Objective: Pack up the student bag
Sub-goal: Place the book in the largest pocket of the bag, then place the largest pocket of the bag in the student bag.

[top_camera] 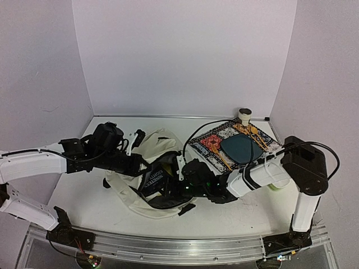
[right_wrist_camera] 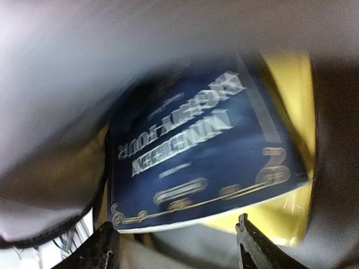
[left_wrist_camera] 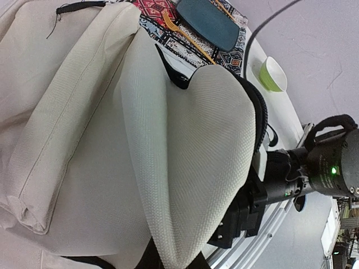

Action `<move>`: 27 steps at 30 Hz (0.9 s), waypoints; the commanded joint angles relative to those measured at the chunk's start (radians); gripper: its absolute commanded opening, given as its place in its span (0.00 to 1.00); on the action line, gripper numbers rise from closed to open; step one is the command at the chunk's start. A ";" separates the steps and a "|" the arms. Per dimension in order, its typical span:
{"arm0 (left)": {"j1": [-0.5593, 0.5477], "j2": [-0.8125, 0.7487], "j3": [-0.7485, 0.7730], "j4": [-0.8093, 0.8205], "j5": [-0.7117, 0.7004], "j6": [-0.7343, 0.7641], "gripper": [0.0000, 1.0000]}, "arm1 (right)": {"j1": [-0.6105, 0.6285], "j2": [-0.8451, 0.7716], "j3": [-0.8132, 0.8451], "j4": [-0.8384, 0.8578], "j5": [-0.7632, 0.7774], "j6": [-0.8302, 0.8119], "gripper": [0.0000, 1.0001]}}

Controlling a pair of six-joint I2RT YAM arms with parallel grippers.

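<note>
Bag (top_camera: 152,144) on wht tbl (top_camera: 78,196); lilac walls (top_camera: 185,56).

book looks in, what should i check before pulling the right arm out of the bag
1. Book inside the student bag: ok.
2. Right claw open, fingers off the book: ok.
3. Left claw shut on the bag's rim, mouth held open: ok.
4. Book settled flat on the yellow item under it: cannot tell, view blurred.
5. Right claw out of the bag: not ok, it is inside.
</note>
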 commanded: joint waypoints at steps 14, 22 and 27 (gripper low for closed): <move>-0.005 -0.035 -0.115 -0.003 0.100 -0.032 0.26 | 0.044 -0.399 -0.060 -0.400 0.191 -0.341 0.84; -0.005 -0.116 -0.048 -0.025 0.139 0.009 0.60 | -0.040 -0.514 -0.101 -0.495 0.228 -0.413 0.87; -0.004 -0.092 0.089 -0.096 0.039 0.074 0.70 | -0.139 -0.563 -0.114 -0.501 0.175 -0.444 0.86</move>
